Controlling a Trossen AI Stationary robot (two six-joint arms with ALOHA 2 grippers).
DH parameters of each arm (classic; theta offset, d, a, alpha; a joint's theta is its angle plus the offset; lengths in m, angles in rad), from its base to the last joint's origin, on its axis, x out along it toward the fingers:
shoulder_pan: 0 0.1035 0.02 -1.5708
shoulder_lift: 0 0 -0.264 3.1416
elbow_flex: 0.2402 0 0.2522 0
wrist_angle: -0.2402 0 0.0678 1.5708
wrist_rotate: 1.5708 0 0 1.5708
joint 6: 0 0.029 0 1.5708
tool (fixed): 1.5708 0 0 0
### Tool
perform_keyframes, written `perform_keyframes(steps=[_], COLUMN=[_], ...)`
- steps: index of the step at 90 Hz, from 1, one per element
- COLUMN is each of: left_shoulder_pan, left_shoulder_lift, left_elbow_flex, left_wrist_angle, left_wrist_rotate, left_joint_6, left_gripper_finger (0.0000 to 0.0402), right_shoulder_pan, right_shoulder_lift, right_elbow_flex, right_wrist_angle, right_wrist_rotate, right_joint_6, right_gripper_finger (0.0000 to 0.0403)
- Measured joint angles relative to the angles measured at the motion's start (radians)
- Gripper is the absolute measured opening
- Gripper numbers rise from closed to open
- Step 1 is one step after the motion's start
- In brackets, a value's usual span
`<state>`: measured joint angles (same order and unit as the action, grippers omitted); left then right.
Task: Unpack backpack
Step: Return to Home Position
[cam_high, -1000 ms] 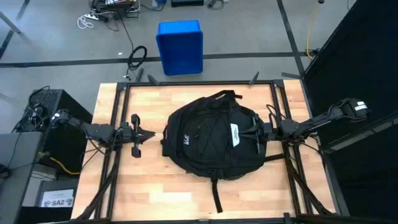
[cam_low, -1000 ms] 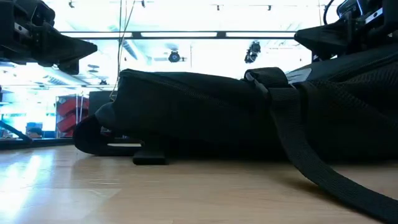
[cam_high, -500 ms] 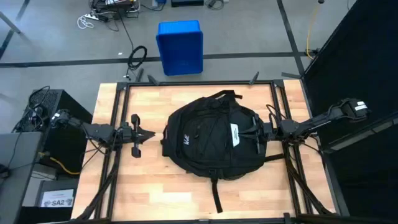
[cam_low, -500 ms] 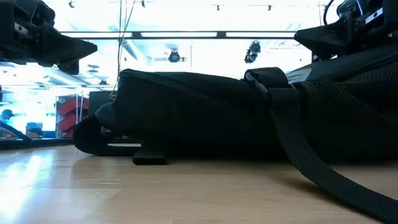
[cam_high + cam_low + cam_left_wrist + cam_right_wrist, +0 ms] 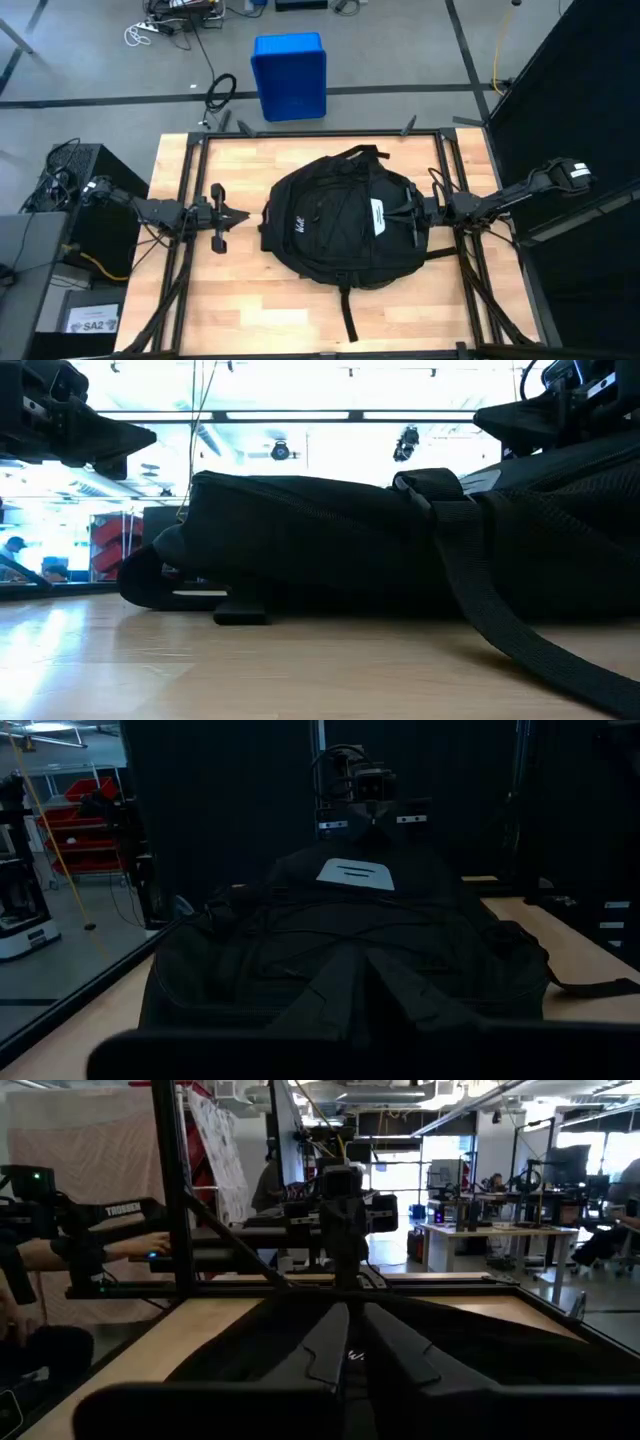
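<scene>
The black backpack (image 5: 340, 225) lies flat on its back in the middle of the wooden table, white label (image 5: 378, 216) facing up, one strap (image 5: 347, 315) trailing toward the near edge. My left gripper (image 5: 245, 215) hovers shut just left of the backpack, pointing at it; the left wrist view shows the backpack (image 5: 340, 950) ahead of the closed gripper (image 5: 357, 952). My right gripper (image 5: 408, 213) hovers shut above the backpack's right end. In the low view, light shows between my right gripper (image 5: 480, 415) and the backpack (image 5: 350, 550).
A blue plastic box (image 5: 290, 75) stands on the floor beyond the far edge. Black frame rails (image 5: 190, 200) run along the table's left and right sides. Bare wood (image 5: 250, 310) lies near the front edge. A person's arm (image 5: 100, 1245) shows beyond the table's front edge.
</scene>
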<state>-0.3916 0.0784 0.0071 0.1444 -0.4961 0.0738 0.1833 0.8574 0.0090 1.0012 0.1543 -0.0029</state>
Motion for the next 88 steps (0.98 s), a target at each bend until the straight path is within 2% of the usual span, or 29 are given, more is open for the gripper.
perform_keyframes(steps=[88], left_shoulder_pan=[0.000], left_shoulder_lift=[0.000], left_elbow_flex=[0.000], left_wrist_angle=[0.000], left_wrist_rotate=[0.000], left_joint_6=[0.000], left_gripper_finger=[0.0000], right_shoulder_pan=[0.000], right_shoulder_lift=[0.000], right_elbow_flex=[0.000], right_wrist_angle=[0.000], right_wrist_rotate=[0.000], right_joint_6=[0.000], right_gripper_finger=[0.0009])
